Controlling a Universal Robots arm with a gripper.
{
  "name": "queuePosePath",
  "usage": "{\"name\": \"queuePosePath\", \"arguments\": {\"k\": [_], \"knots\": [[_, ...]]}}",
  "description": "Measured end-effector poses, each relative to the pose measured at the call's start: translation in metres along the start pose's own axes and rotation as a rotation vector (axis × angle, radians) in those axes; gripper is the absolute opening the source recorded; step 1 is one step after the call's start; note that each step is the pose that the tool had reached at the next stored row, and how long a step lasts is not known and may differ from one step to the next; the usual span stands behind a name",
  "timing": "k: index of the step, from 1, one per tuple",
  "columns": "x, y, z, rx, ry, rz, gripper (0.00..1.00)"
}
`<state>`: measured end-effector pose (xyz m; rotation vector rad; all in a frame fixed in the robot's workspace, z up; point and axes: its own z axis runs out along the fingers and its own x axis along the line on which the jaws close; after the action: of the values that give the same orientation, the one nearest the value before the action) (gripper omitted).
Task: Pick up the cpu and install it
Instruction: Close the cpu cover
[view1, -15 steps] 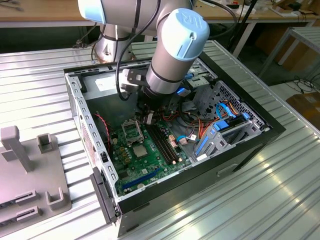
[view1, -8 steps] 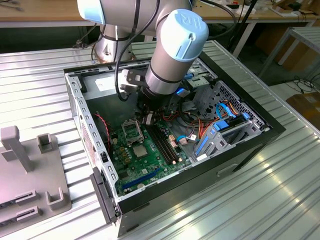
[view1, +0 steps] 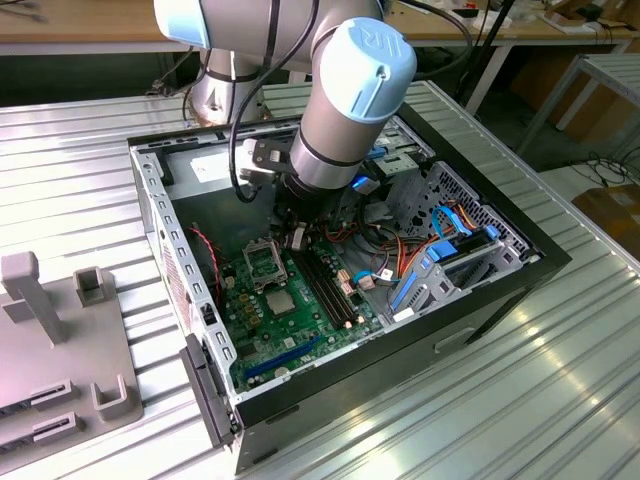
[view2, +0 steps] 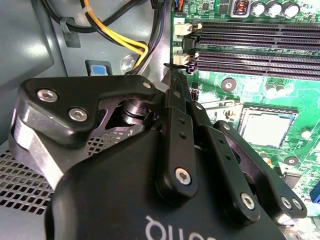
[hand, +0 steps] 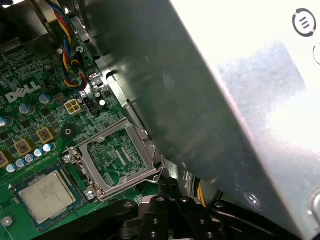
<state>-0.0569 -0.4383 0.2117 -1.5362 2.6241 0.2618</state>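
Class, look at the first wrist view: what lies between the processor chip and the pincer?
In the first wrist view, the raised metal socket frame stands between the processor chip and the pincer.

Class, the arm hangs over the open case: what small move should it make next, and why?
Probably slide the claw sideways until it is over the cpu. In the first wrist view the cpu lies flat on the board, untouched, beside the socket frame, while the claw sits at the frame's other side, not above the cpu.
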Motion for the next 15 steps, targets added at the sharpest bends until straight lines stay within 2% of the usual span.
{"name": "queuePosePath", "arguments": {"k": [5,8,12,15], "knots": [[0.0,0.0003,-0.0009,0.0002,0.0011,-0.001,0.11],[-0.0001,0.0004,-0.0019,0.0016,0.0038,-0.002,0.11],[-0.0002,0.0005,-0.0021,0.0114,0.0218,-0.002,0.11],[-0.0003,0.0005,-0.003,0.0155,0.0295,-0.003,0.11]]}}
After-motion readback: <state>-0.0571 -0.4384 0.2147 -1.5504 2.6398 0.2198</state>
